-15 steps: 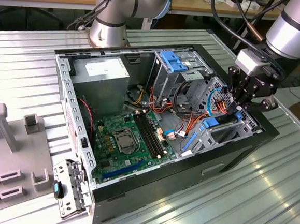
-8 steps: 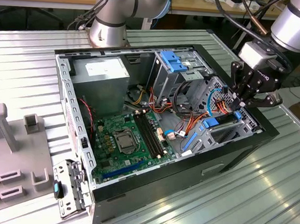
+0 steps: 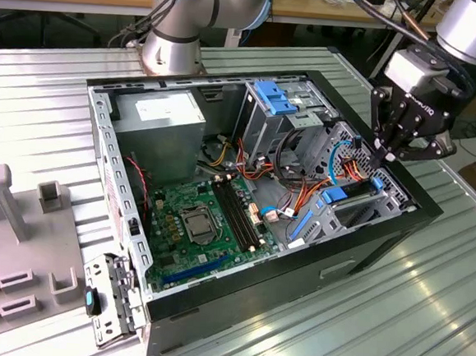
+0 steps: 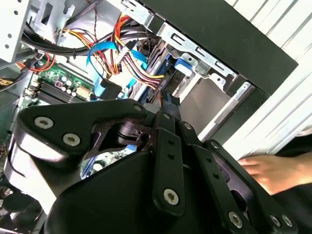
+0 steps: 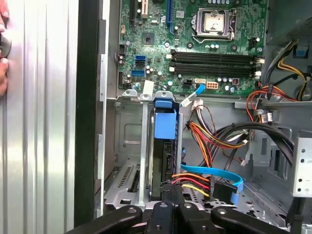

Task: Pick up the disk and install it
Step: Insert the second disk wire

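The disk (image 3: pixel 354 192), a dark drive in a bright blue frame with a blue end tab, stands on edge in the metal drive cage (image 3: pixel 359 216) at the exterior view's right end of the open computer case. In the first wrist view the disk (image 5: pixel 163 156) sits between the cage rails, blue tab toward the motherboard. My gripper (image 3: pixel 384 159) hangs just above the cage, fingers shut together. Its tips (image 5: pixel 170 192) are at the disk's cable end; I cannot tell whether they touch it. In the second wrist view the gripper (image 4: pixel 168 100) points down at the cage.
Orange, yellow and blue cables (image 5: pixel 209 178) crowd the space beside the disk. A grey power supply (image 3: pixel 162 118), a light-blue bracket (image 3: pixel 276 94) and the motherboard (image 3: pixel 201 225) fill the case. A person's hand (image 4: pixel 273 170) rests on the ribbed table by the case. Grey fixtures (image 3: pixel 21 210) stand at the exterior view's left.
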You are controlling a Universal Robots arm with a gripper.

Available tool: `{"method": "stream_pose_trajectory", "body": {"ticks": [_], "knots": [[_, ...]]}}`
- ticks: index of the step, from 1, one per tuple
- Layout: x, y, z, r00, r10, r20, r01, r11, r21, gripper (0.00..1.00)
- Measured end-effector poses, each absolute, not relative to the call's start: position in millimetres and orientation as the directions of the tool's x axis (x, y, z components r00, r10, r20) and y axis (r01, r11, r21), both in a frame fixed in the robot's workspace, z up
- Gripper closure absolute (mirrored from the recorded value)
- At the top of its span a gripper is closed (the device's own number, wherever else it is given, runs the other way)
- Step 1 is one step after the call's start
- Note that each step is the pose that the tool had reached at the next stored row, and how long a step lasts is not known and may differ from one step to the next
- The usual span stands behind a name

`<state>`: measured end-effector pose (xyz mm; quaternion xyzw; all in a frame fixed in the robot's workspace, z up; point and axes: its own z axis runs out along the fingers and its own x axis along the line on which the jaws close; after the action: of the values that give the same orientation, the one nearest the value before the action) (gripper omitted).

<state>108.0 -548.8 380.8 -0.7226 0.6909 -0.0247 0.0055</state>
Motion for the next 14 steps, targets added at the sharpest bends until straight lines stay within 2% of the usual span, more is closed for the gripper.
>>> {"method": "stream_pose_trajectory", "body": {"ticks": [14], "knots": [[108, -507, 397, 0.04, -0.998, 0.045, -0.999, -0.041, -0.03, 0.89]]}}
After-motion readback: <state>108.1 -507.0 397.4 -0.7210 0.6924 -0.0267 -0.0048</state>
